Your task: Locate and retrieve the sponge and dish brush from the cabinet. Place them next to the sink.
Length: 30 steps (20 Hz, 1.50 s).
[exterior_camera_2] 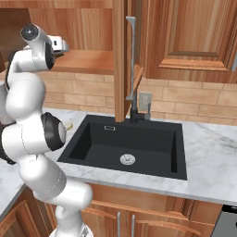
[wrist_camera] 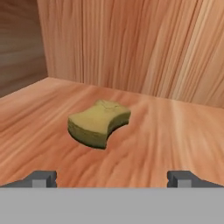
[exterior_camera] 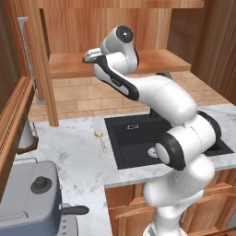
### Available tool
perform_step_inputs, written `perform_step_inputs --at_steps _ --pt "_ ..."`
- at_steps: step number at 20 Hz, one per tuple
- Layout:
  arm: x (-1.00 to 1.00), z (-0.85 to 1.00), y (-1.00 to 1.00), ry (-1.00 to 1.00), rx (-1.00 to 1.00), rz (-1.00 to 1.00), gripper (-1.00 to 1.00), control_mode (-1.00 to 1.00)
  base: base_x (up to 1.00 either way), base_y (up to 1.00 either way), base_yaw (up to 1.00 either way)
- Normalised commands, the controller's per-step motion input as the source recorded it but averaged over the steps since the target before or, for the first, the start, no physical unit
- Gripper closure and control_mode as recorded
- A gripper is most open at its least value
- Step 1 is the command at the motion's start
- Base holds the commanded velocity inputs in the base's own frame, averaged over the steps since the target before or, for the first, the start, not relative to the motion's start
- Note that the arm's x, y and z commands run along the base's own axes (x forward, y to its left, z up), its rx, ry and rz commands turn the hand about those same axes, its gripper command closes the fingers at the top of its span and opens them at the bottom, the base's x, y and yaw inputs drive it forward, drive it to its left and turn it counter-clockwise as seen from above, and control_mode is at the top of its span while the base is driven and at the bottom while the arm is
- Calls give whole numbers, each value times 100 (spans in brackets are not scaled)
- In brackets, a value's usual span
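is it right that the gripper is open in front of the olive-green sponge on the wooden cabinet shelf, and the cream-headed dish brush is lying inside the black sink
Not quite. The small cream-headed dish brush lies on the white marble counter left of the black sink, as the left base view shows. The rest holds: the open gripper faces the olive-green sponge on the wooden cabinet shelf.

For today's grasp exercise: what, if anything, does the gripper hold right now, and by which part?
Nothing is held. The gripper is open, and the sponge lies free on the cabinet shelf ahead of the fingertips.

white arm (exterior_camera_2: 34,134) reaching into open cabinet (exterior_camera_2: 88,60), black sink (exterior_camera_2: 129,143) below, marble counter (exterior_camera_2: 208,152)
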Motion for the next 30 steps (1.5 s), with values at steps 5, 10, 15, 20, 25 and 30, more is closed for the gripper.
perform_step_inputs --at_steps 5,10,15,20,25,30 --pt "25 0 16 1 0 0 -100 -100 0 0 0" --pt "22 0 25 2 0 0 -100 -100 0 0 0" --pt "33 0 3 0 0 0 -100 -100 0 0 0" --pt "33 -2 4 0 0 0 -100 -100 0 0 0" --pt "14 -6 17 3 0 0 -100 -100 0 0 0" --pt "1 -7 12 3 0 -1 -100 -100 0 0 0"
